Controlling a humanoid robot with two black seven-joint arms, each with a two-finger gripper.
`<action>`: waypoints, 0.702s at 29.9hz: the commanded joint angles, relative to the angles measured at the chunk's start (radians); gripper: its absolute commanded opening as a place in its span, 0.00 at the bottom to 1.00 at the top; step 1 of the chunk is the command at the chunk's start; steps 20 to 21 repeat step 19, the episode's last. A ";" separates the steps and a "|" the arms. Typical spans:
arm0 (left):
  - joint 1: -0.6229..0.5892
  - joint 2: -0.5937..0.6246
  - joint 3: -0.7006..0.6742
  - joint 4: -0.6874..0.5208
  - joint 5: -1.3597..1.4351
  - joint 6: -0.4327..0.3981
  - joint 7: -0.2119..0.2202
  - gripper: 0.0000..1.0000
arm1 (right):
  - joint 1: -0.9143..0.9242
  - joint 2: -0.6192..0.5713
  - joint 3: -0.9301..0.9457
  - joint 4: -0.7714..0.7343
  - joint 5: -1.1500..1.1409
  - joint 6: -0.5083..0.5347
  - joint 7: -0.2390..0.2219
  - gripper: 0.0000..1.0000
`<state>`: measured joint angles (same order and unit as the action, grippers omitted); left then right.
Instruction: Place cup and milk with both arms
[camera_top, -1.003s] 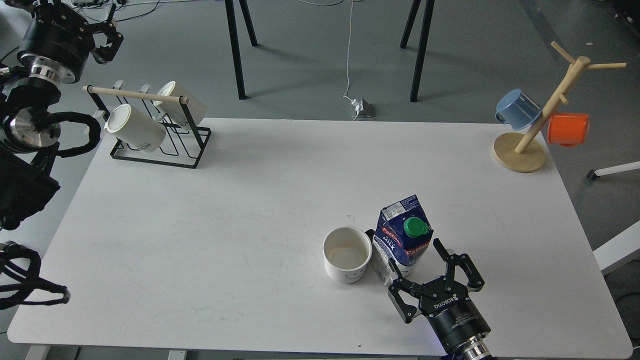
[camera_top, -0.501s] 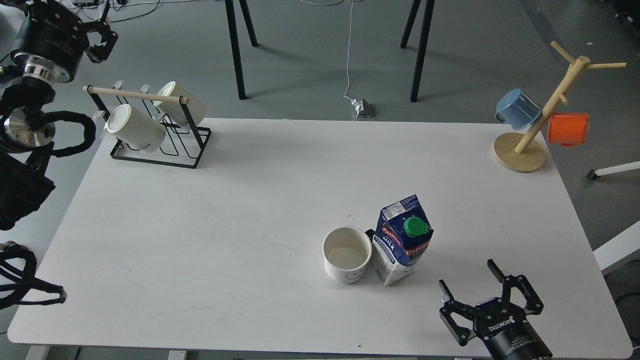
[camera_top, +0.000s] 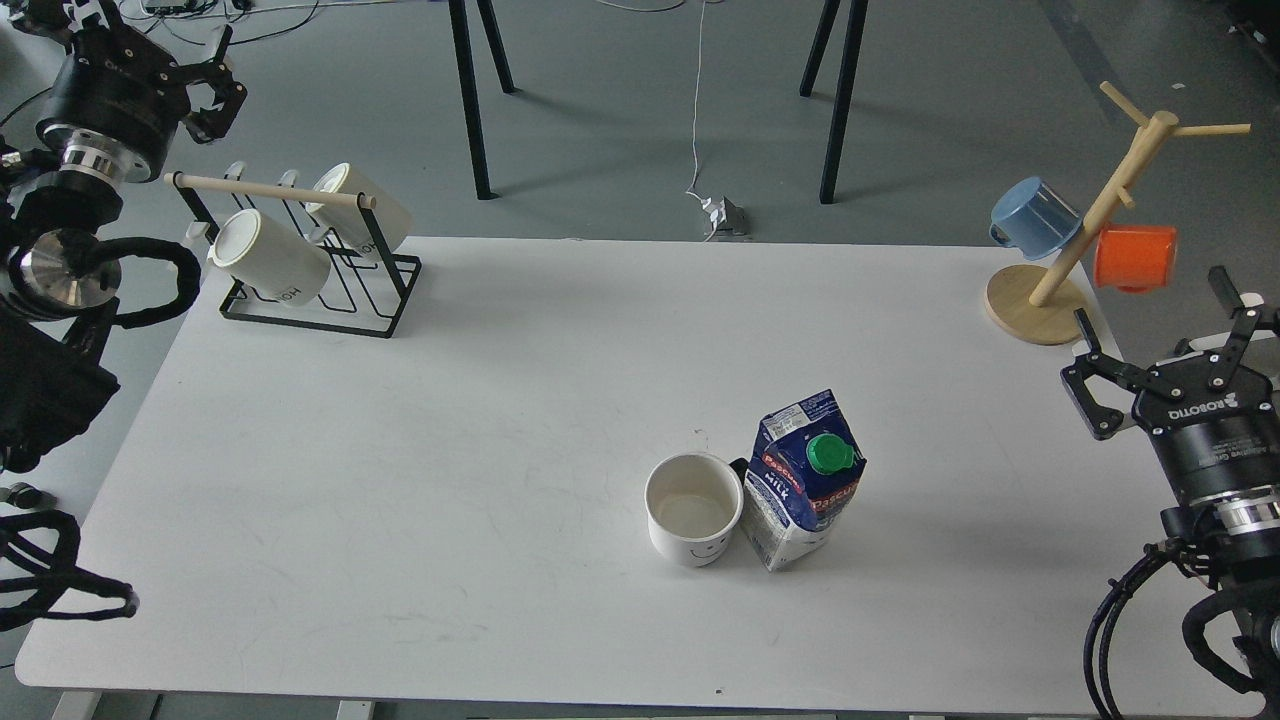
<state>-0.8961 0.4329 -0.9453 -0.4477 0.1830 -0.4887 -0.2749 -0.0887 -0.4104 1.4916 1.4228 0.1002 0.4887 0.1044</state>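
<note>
The white cup (camera_top: 693, 509) with a small smiley face stands upright on the white table (camera_top: 500, 420), right of centre near the front. The blue and white milk carton (camera_top: 805, 480) with a green cap stands upright right beside it, on its right, touching or nearly so. My right gripper (camera_top: 1155, 305) is open and empty at the table's right edge, far from both. My left gripper (camera_top: 205, 55) is raised beyond the table's far left corner, open and empty.
A black wire rack (camera_top: 310, 255) with two cream mugs stands at the back left. A wooden mug tree (camera_top: 1075, 230) with a blue cup (camera_top: 1035, 215) and an orange cup (camera_top: 1135, 257) stands at the back right, just beyond my right gripper.
My right gripper has let go of the milk carton and drawn back, first toward the front, then up to the table's right edge. Cup and carton have not moved. The left gripper shifted slightly.
</note>
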 joint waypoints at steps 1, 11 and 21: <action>0.003 0.004 -0.006 0.000 -0.002 0.000 -0.003 0.99 | 0.173 -0.002 -0.011 -0.119 0.000 0.000 -0.003 0.99; 0.036 -0.023 -0.004 0.001 -0.040 0.000 -0.003 0.99 | 0.644 0.041 -0.099 -0.628 0.010 0.000 -0.017 0.99; 0.036 -0.052 -0.007 0.004 -0.049 0.000 -0.009 0.99 | 0.784 0.071 -0.140 -0.737 0.009 0.000 -0.008 0.99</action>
